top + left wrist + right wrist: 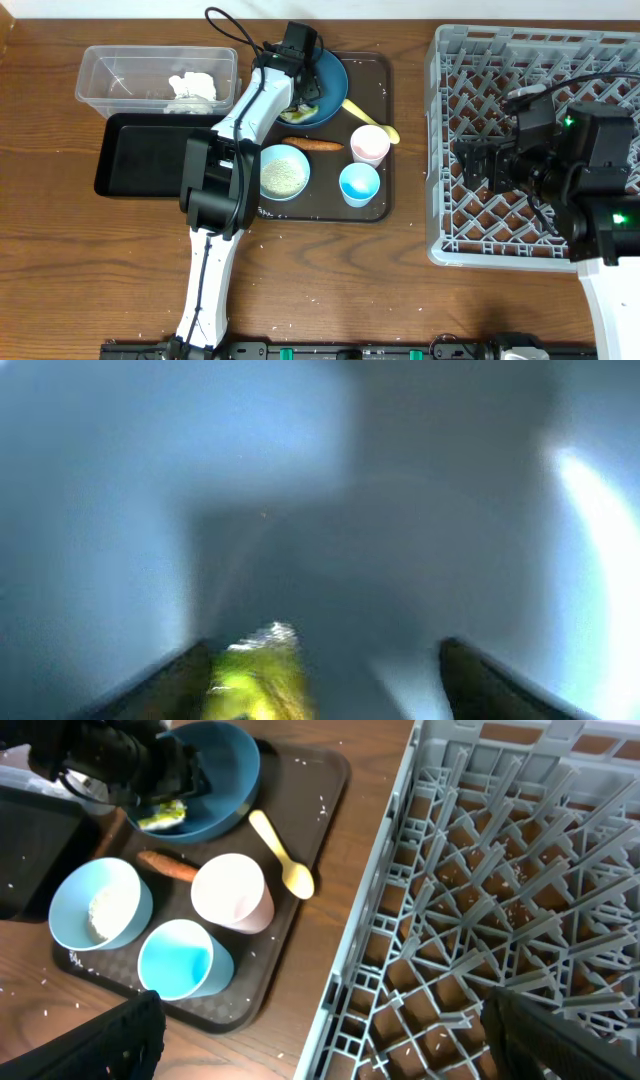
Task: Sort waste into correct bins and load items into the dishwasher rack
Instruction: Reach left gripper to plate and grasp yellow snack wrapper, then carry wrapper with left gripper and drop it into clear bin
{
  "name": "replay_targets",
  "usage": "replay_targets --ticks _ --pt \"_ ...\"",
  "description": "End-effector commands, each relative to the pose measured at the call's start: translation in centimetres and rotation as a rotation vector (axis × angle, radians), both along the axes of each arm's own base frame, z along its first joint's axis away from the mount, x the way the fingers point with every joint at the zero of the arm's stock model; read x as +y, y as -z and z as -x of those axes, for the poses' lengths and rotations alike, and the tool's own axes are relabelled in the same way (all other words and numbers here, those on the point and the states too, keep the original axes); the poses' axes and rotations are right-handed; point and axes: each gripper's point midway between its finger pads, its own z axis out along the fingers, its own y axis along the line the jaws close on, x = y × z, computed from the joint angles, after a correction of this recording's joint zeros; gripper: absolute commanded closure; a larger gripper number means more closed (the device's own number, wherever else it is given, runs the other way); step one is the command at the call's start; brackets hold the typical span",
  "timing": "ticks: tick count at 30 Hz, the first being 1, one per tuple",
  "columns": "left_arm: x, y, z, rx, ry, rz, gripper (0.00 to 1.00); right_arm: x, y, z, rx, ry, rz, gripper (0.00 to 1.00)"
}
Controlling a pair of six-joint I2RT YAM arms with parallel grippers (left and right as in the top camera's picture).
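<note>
Brown wooden counter (400, 290) carries everything. Over the dark blue plate (332, 72), the left pincer (325, 652) stands open around a yellow-green scrap (258, 672) that sits off-centre, close to one finger. Closing now could push it aside or pinch only its edge. Right of the plate, the right pincer (320, 1045) hangs open and empty above the rack (500, 870).

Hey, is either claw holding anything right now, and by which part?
Nothing is gripped. The left claw is open over the plate, the green scrap beside one finger; the right claw is open, empty.
</note>
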Motion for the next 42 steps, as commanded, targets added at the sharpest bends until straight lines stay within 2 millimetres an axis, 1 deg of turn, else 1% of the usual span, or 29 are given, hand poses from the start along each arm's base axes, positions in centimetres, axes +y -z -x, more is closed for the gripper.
replay_targets --ticks 1,3,5,6,7,10,13,15,19,22,24,25,27,29,31,35,39,42 --pt "0.3 1.5 0.2 0.027 -0.012 -0.009 0.58 0.1 -0.3 -0.3 -0.006 -0.012 0.002 0.01" --pt "0.3 1.5 0.3 0.029 -0.011 -0.007 0.71 0.1 -0.1 -0.4 0.001 -0.012 0.002 0.01" --pt "0.2 1.3 0.2 0.027 -0.008 -0.001 0.81 0.1 0.1 -0.5 0.006 -0.012 0.002 0.01" --pt "0.1 1.0 0.2 0.025 -0.005 0.007 0.89 0.1 0.1 -0.5 0.006 -0.012 0.002 0.01" --pt "-0.1 0.7 0.2 0.021 -0.002 0.015 0.92 0.1 0.1 -0.5 0.007 -0.012 0.002 0.01" --pt "-0.3 -1.1 -0.1 -0.011 0.001 0.031 0.94 0.1 0.1 -0.5 0.006 -0.012 0.002 0.01" --pt "-0.4 -4.1 -0.6 -0.062 0.002 0.046 0.94 0.1 0.1 -0.5 0.006 -0.012 0.002 0.01" --pt "-0.5 -6.5 -0.7 -0.103 0.013 0.052 0.94 0.1 0.1 -0.5 0.007 -0.012 0.002 0.01" --pt "-0.4 -12.4 -0.8 -0.205 0.057 0.056 0.94 0.1 0.1 -0.5 0.007 -0.012 0.002 0.01" --pt "0.2 -16.6 -0.5 -0.277 0.07 0.053 0.94 0.1 0.1 -0.5 0.007 -0.012 0.002 0.01" --pt "1.7 -18.6 -0.2 -0.309 0.036 0.028 0.94 0.1 0.1 -0.5 0.007 -0.012 0.002 0.01" --pt "2.9 -19.6 -0.1 -0.323 0.01 0.005 0.94 0.1 0.1 -0.5 0.007 -0.012 0.002 0.01" --pt "5.5 -20.4 0.2 -0.332 -0.054 -0.058 0.94 0.1 0.1 -0.5 0.007 -0.012 0.002 0.01" --pt "8.8 -20.5 0.3 -0.325 -0.13 -0.132 0.94 0.1 0.1 -0.5 0.006 -0.012 0.002 0.01" --pt "12.1 -20.0 0.6 -0.301 -0.219 -0.186 0.94 0.1 0.1 -0.5 0.006 -0.013 0.001 0.01" --pt "17.5 -18.2 1.0 -0.264 -0.404 -0.202 0.94 0.1 0.1 -0.5 0.006 -0.013 0.001 0.01" --pt "21.7 -15.8 1.2 -0.245 -0.608 -0.145 0.94 0.1 0.1 -0.5 0.01 -0.005 -0.006 0.01" --pt "23.7 -14.1 1.3 -0.228 -0.706 -0.122 0.94 0.1 0.1 -0.5 0.012 -0.001 -0.012 0.01"
